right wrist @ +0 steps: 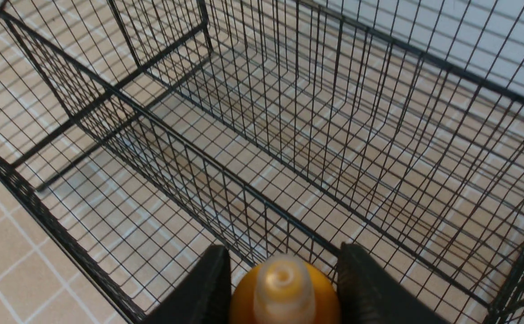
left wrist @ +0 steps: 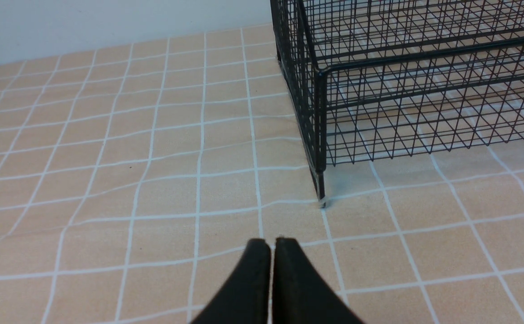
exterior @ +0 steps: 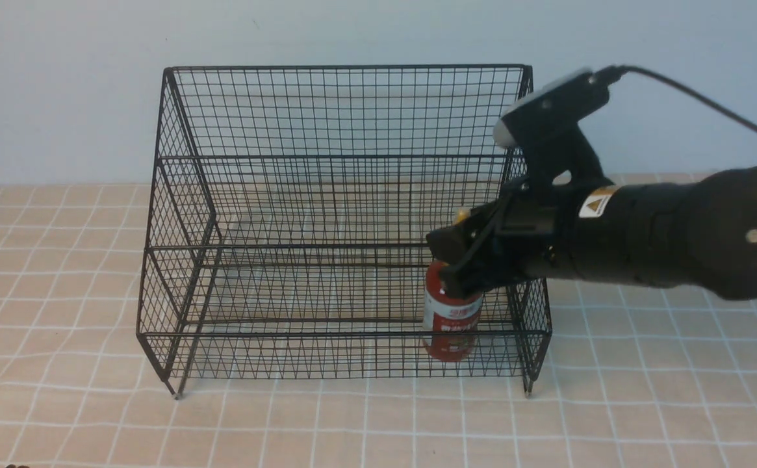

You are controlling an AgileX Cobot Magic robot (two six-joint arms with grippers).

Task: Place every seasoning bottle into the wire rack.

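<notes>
The right gripper (exterior: 449,263), clamped on the seasoning bottle (exterior: 451,322) at five o'clock in the wire rack (exterior: 346,156), should open slowly, then lift straight.

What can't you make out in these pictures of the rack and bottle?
- Front view: the neck of the seasoning bottle, hidden behind the right claw; its label text is too small to read.
- Right wrist view: the bottle's body, cut off by the frame edge.
- Front view: the left claw, out of frame.

black wire rack (exterior: 346,67), red seasoning bottle (exterior: 451,325)
</notes>
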